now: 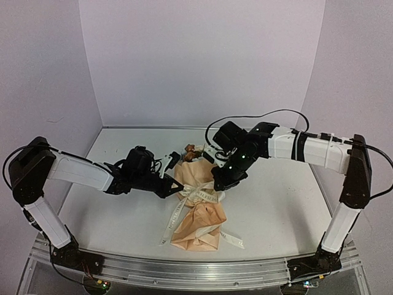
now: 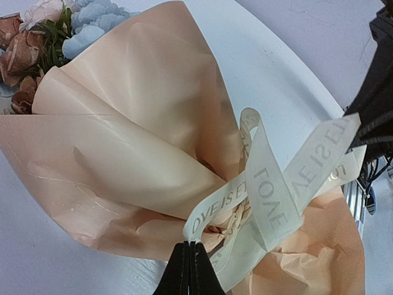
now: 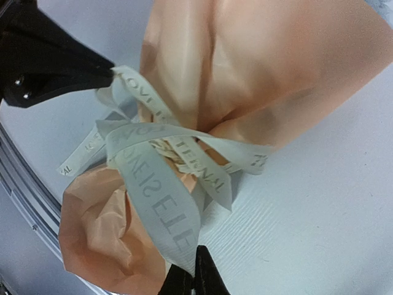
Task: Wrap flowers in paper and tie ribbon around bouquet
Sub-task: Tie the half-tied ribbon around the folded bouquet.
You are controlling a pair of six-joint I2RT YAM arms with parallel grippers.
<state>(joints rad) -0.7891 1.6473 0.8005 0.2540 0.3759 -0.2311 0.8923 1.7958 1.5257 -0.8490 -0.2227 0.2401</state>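
Top: shows bouquet [image 1: 198, 212] lying centre-frame on table [image 1: 276, 203], with left tool [image 1: 180, 192] and right tool [image 1: 217, 184] flanking its ribbon [image 1: 199, 195]. Left wrist: pinched shut at bottom centre, apparently on ribbon. Right wrist: clamped on ribbon at bottom edge.

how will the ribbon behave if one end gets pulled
The ribbon looks floppy: its loops curl and sag over the paper, so it would probably fold rather than push. Its smooth sheen suggests it might slip when pinched.
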